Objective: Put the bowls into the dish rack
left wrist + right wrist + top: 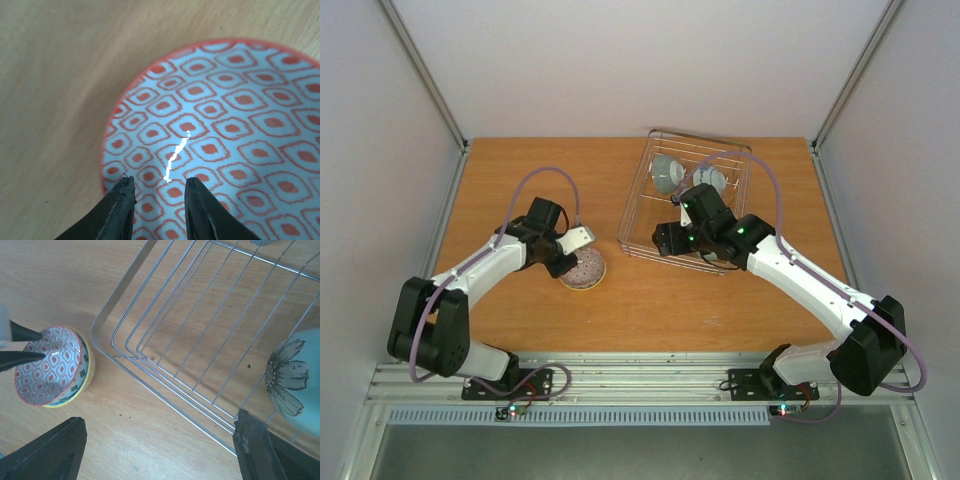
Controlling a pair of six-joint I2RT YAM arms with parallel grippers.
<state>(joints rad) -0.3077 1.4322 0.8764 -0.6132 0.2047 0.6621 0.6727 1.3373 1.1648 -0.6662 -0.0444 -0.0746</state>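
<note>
slippage risk at the patterned bowl's rim

left of the desk's (520, 180) middle, about halfway between its near and far edges, the red-patterned bowl (240, 125) sits in a yellow-rimmed bowl. the left tool (160, 182) is over the bowl's rim, narrowly parted, with one finger (120, 210) about on the rim line and the other over the inside. the gap looks wider than the rim, so i judge nothing is clamped. a pinch on so thin a glazed lip could slide off. the bowl could also swing and tip once it leaves the desk, more so if the fingers bite shallow.

further on, right of centre, the right tool (157, 440) hangs wide open and empty over the dish rack (175, 390), at the corner nearest the bowl. that is about where the bowl would have to cross, so the two arms could knock together unless one gives way. a low carry could also catch the rack's near wire and jar the bowl loose.

toward the far edge, two pale bowls lie in the rack's far part: a flower-drawn one (295, 380) and a patterned one (668, 170). a bowl let go from too high, or set against them, could chip.
</note>
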